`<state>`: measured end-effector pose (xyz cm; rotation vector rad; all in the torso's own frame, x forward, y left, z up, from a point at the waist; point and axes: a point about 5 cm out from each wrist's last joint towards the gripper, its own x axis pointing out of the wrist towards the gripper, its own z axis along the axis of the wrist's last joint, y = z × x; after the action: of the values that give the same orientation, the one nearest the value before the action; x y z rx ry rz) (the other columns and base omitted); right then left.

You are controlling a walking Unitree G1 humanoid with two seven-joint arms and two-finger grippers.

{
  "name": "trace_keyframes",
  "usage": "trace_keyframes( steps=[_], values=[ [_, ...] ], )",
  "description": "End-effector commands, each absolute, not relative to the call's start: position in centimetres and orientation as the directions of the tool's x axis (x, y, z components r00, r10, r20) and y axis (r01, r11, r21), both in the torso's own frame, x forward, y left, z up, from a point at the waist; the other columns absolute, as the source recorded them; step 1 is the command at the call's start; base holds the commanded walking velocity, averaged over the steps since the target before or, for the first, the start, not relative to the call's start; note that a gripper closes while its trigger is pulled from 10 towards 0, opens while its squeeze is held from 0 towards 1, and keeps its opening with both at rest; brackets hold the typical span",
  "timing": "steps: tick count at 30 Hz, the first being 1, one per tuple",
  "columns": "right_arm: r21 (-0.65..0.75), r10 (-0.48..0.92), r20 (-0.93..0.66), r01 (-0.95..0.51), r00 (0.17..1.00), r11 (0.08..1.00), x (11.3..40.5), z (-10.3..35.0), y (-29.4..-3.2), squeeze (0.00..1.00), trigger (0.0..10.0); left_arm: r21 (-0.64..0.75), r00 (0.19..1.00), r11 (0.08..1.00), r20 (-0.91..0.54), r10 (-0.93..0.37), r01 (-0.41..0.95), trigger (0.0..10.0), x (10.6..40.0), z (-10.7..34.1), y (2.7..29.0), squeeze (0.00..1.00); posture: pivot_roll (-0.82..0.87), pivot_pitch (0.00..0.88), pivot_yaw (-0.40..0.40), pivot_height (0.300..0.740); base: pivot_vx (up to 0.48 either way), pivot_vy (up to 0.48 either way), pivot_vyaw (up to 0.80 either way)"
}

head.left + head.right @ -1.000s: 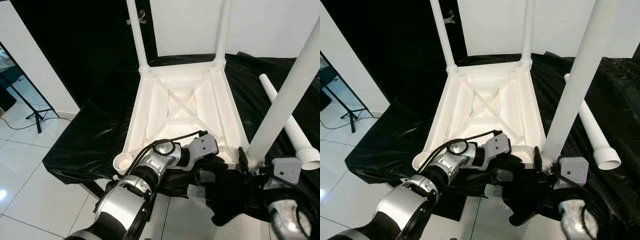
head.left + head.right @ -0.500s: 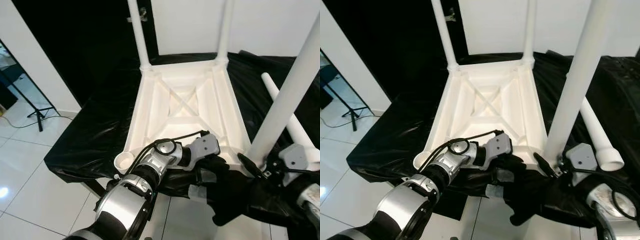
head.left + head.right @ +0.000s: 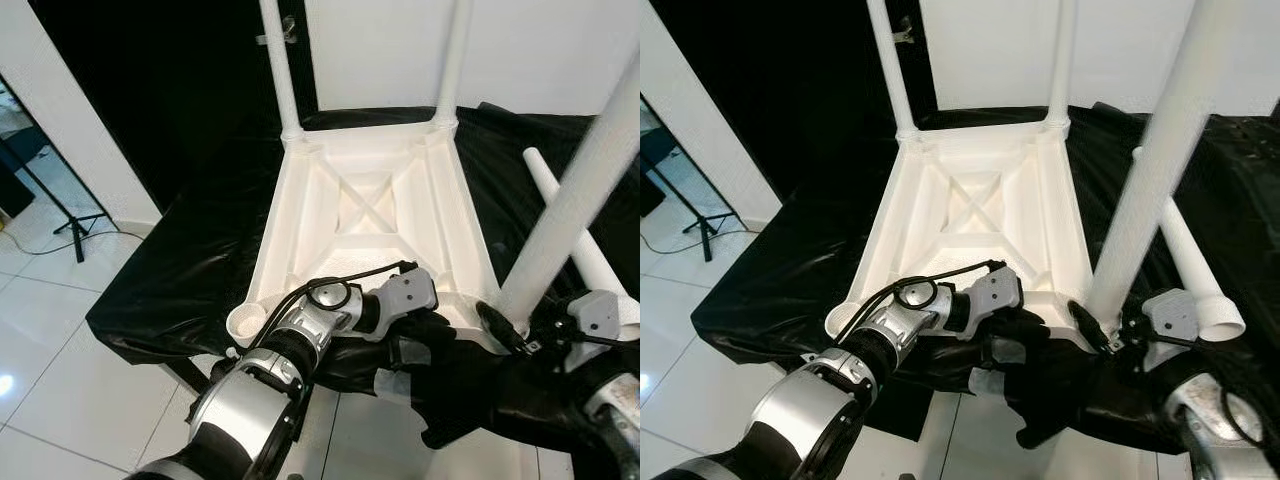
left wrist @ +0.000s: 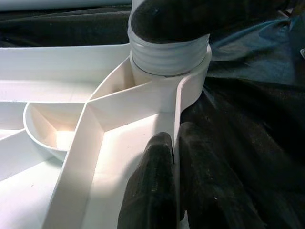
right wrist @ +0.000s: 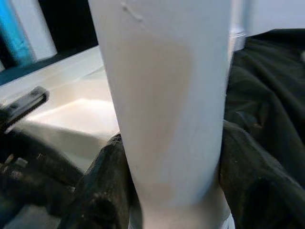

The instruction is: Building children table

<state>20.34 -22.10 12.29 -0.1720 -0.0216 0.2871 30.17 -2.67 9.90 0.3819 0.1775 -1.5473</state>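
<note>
Your right gripper (image 5: 167,191) is closed round the base of the near-right leg (image 3: 575,215), a finger (image 5: 102,191) pressing each side, just above the corner socket at approx 4 o'clock in the head views. Your left gripper (image 4: 174,186) is narrow, pinching the upright rim wall of the table top (image 3: 365,215) beside that same corner, so it steadies the piece while the right works the leg.

Progress, as I judge it: the table top lies upside down on the black-draped worktop (image 3: 190,270). Two far legs (image 3: 280,70) stand in their sockets at 11 and 1 o'clock. The near-right leg is in its socket but threads show, so prob not fully home. The near-left socket (image 3: 247,322) at 7 o'clock is empty, and the spare leg (image 3: 580,250) lies on the worktop at 3 o'clock, well apart from it. So roughly 3 of 4 legs in; left: finish tightening, then fit the last.

View diffs: left wrist cam shows the ribbed thread (image 4: 169,55) sitting above the socket collar, which head views can't resolve. Right wrist cam shows the grip on the leg up close. Head views give the whole layout, incl. a tripod (image 3: 70,225) on the floor at 9 o'clock.
</note>
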Motion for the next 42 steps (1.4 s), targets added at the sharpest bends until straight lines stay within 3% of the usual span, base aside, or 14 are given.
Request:
trace_keyframes(
  steps=[1, 10, 12, 14, 15, 17, 18, 20, 21, 29, 30, 31, 32, 42],
  values=[
    [-0.158, 0.252, -0.097, -0.265, 0.963, 0.951, 20.0, 10.1, -21.3, 0.00, 0.0, 0.072, 0.164, 0.147, -0.440, -0.883, 0.986, 10.0, 29.7, 6.6, -1.5, 0.00, -0.01, 0.000, 0.100, 0.740, 0.000, 0.000, 0.00],
    [-0.153, -0.135, 0.076, 0.145, 0.988, 0.977, 20.3, 10.5, -20.3, 0.00, 0.0, 0.069, 0.164, 0.149, -0.447, -0.880, 0.986, 10.0, 29.7, 6.3, -1.1, 0.00, 0.01, 0.000, 0.098, 0.740, 0.000, 0.000, 0.00],
    [-0.141, -0.086, 0.062, 0.094, 0.994, 0.985, 20.5, 10.4, -19.8, 0.00, 10.0, 0.070, 0.165, 0.150, -0.449, -0.878, 0.986, 10.0, 29.7, 6.3, -1.1, 0.00, 0.01, 0.000, 0.100, 0.740, 0.000, 0.000, 0.00],
    [-0.135, -0.048, 0.061, 0.056, 0.997, 0.989, 20.6, 10.4, -19.5, 0.00, 10.0, 0.070, 0.165, 0.149, -0.450, -0.878, 0.986, 10.0, 29.7, 6.3, -1.1, 0.00, 0.00, 0.000, 0.101, 0.740, 0.000, 0.000, 0.00],
    [-0.135, -0.009, 0.067, 0.018, 0.998, 0.991, 20.7, 10.6, -19.5, 1.00, 10.0, 0.072, 0.164, 0.148, -0.450, -0.878, 0.986, 10.0, 29.7, 6.3, -1.1, 0.00, 0.00, 0.000, 0.103, 0.740, 0.000, 0.000, 0.00],
    [-0.135, -0.009, 0.067, 0.018, 0.998, 0.991, 20.7, 10.6, -19.5, 1.00, 10.0, 0.072, 0.164, 0.148, -0.450, -0.878, 0.986, 10.0, 29.7, 6.3, -1.1, 0.00, 0.00, 0.000, 0.103, 0.740, 0.000, 0.000, 0.00],
    [-0.157, 0.071, 0.065, -0.060, 0.995, 0.986, 20.9, 10.9, -19.7, 0.45, 10.0, 0.075, 0.163, 0.145, -0.450, -0.878, 0.987, 10.0, 29.7, 6.4, -1.2, 0.00, -0.01, 0.000, 0.105, 0.740, 0.000, 0.000, 0.00],
    [-0.171, 0.113, 0.055, -0.102, 0.992, 0.980, 21.0, 11.0, -20.0, 0.45, 10.0, 0.076, 0.163, 0.144, -0.450, -0.878, 0.987, 10.0, 29.7, 6.5, -1.3, 0.00, -0.01, 0.000, 0.105, 0.740, 0.000, 0.000, 0.00],
    [-0.178, 0.139, 0.047, -0.128, 0.989, 0.976, 21.1, 11.1, -20.1, 0.00, 10.0, 0.076, 0.163, 0.144, -0.450, -0.878, 0.987, 10.0, 29.7, 6.5, -1.3, 0.00, -0.01, 0.000, 0.105, 0.740, 0.000, 0.000, 0.00],
    [-0.273, 0.398, -0.076, -0.403, 0.914, 0.874, 20.8, 11.7, -21.6, 0.00, 10.0, 0.076, 0.158, 0.138, -0.449, -0.880, 0.987, 10.0, 29.7, 6.5, -1.4, 0.00, -0.01, 0.000, 0.107, 0.740, 0.000, 0.000, 0.00],
    [-0.269, 0.432, -0.105, -0.444, 0.896, 0.855, 20.6, 11.6, -21.6, 0.00, 5.6, 0.076, 0.158, 0.139, -0.448, -0.880, 0.987, 10.0, 29.7, 6.6, -1.4, 0.00, -0.01, 0.000, 0.102, 0.740, 0.000, 0.000, 0.00],
    [-0.269, 0.432, -0.105, -0.444, 0.896, 0.855, 20.6, 11.6, -21.6, 0.00, 5.6, 0.076, 0.158, 0.139, -0.448, -0.880, 0.987, 10.0, 29.7, 6.6, -1.4, 0.00, -0.01, 0.000, 0.102, 0.740, 0.000, 0.000, 0.00],
    [-0.266, 0.463, -0.130, -0.481, 0.877, 0.835, 20.3, 11.5, -21.6, 0.00, 0.0, 0.076, 0.160, 0.140, -0.447, -0.880, 0.987, 10.0, 29.7, 6.6, -1.4, 0.00, -0.01, 0.000, 0.102, 0.740, 0.000, 0.000, 0.00],
    [-0.186, 0.540, -0.213, -0.577, 0.814, 0.796, 19.4, 10.1, -20.8, 0.00, 0.0, 0.072, 0.169, 0.153, -0.446, -0.879, 0.986, 10.0, 29.7, 6.4, -1.2, 0.00, -0.01, 0.000, 0.098, 0.740, 0.000, 0.000, 0.00]
  ],
)
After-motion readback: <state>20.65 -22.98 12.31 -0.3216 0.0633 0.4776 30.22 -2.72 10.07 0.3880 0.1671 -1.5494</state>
